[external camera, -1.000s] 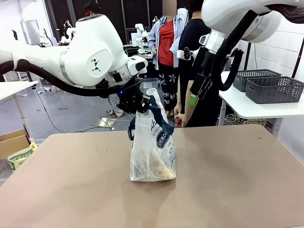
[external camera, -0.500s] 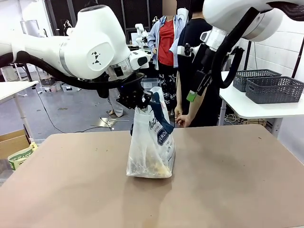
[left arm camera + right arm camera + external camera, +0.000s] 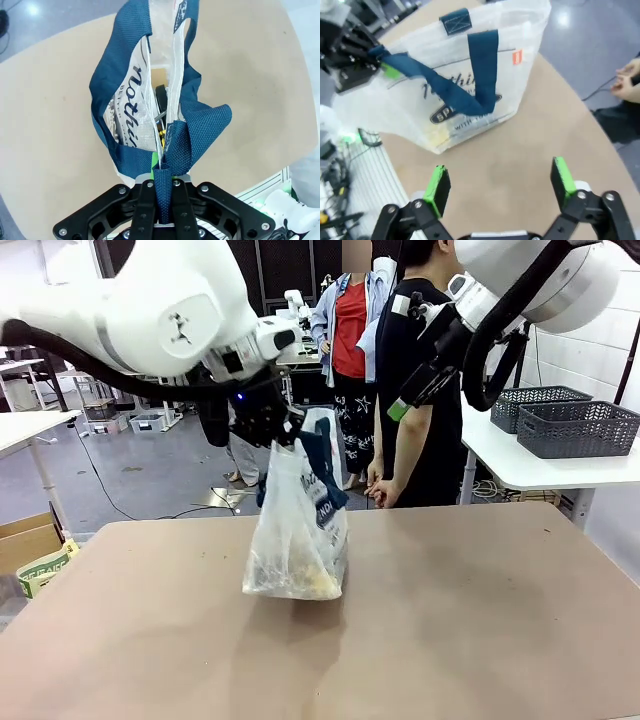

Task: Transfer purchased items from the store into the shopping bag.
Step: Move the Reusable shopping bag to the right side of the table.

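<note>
Brown and bare, one flat surface [image 3: 480,620] lies under a single translucent white plastic shopping bag [image 3: 297,535] with two navy blue strap handles, hanging just above it, left of the middle. Two white arms reach over it. The left tool [image 3: 268,423] is closed on one strap handle [image 3: 165,192] and holds it up above the bag. The right tool [image 3: 501,185] hangs high with its two green pads wide apart, holding nothing. Inside the bag some small packaged goods [image 3: 161,107] lie, black and yellow; their number I cannot tell. One person [image 3: 420,390] in black stands behind.
</note>
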`<state>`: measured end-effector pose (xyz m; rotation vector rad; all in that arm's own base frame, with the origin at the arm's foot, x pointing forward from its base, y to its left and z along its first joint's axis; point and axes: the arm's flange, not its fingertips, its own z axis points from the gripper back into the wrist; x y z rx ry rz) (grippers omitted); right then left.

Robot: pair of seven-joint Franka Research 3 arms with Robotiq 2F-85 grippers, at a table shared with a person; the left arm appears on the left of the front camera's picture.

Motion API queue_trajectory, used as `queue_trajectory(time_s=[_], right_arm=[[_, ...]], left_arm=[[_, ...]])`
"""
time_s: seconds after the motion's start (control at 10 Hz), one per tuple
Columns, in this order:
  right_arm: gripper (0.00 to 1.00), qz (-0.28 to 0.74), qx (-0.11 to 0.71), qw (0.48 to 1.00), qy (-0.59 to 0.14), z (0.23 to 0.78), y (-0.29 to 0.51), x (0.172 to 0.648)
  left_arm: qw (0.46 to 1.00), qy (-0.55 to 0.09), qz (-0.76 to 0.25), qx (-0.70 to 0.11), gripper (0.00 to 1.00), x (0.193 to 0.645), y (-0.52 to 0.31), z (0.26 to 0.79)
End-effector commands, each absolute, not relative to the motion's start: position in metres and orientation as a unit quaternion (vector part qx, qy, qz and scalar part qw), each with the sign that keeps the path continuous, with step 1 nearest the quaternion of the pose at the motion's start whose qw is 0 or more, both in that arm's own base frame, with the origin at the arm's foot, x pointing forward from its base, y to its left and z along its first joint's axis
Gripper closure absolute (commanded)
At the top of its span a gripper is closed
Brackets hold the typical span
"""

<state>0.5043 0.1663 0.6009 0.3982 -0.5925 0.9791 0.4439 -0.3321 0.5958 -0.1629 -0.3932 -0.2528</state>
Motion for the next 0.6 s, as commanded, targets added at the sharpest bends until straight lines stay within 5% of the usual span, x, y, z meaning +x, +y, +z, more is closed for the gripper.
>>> queue_trajectory(time_s=[0.0,0.5], right_arm=[[0.0,0.483,0.189,0.805,-0.288,0.581,0.166,0.491],[0.0,0.46,0.187,0.822,-0.278,0.601,0.166,0.504]], left_arm=[[0.97,-0.214,-0.102,-0.061,1.0,0.436,-0.308,0.624],[0.986,-0.15,-0.052,0.043,1.0,0.435,-0.244,0.658]])
